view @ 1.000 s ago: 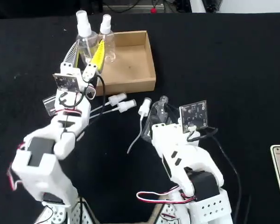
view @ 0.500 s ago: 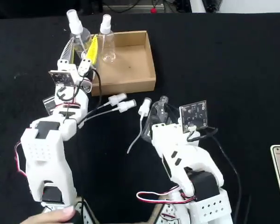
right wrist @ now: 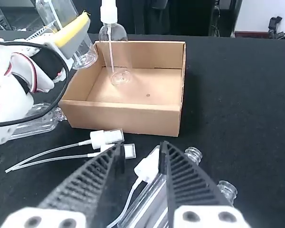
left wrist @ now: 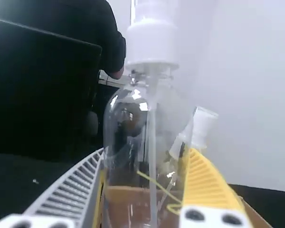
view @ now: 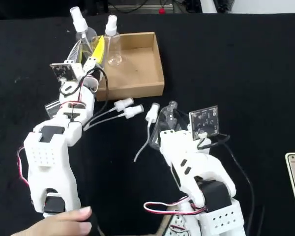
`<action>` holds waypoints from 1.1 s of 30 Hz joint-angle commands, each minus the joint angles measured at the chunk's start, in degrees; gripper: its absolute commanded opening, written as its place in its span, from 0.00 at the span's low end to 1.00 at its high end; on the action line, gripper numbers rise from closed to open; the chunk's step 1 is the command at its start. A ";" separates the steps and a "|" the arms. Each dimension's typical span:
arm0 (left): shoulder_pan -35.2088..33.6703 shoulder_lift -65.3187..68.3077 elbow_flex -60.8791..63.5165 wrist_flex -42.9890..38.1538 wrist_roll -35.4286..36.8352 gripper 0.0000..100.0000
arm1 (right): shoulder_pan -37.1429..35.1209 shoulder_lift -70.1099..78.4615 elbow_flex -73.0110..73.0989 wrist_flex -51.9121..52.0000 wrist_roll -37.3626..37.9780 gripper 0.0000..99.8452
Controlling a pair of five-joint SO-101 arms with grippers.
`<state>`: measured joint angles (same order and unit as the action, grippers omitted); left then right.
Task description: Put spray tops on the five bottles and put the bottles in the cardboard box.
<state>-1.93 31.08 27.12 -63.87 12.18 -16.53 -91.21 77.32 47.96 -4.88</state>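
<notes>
The left gripper (view: pixel 90 46) squeezes a spray bottle (view: pixel 86 35) and holds it up by the far corner of the cardboard box (view: pixel 137 91). Another spray bottle (view: pixel 112 44) stands inside the box. The right gripper (right wrist: pixel 141 148) hovers above the topless bottles (right wrist: pixel 193 154). I cannot tell if it grips anything.

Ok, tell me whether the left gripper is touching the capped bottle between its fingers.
Touching. In the left wrist view the left gripper has its fingers pressed against both sides of the capped bottle, clamping it.
</notes>
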 commanded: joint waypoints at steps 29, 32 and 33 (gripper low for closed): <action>3.82 7.21 1.63 -12.04 -5.01 0.17 | 1.49 -0.66 -0.40 -1.67 0.18 0.11; 3.82 11.34 1.19 -18.02 -5.10 0.17 | 1.49 -0.66 -0.40 -1.67 0.18 0.11; 3.65 12.66 0.48 -19.34 -5.89 0.17 | 1.49 -0.66 -0.40 -1.67 0.18 0.11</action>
<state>1.05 42.07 29.93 -78.20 7.60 -16.18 -91.21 77.32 47.87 -4.88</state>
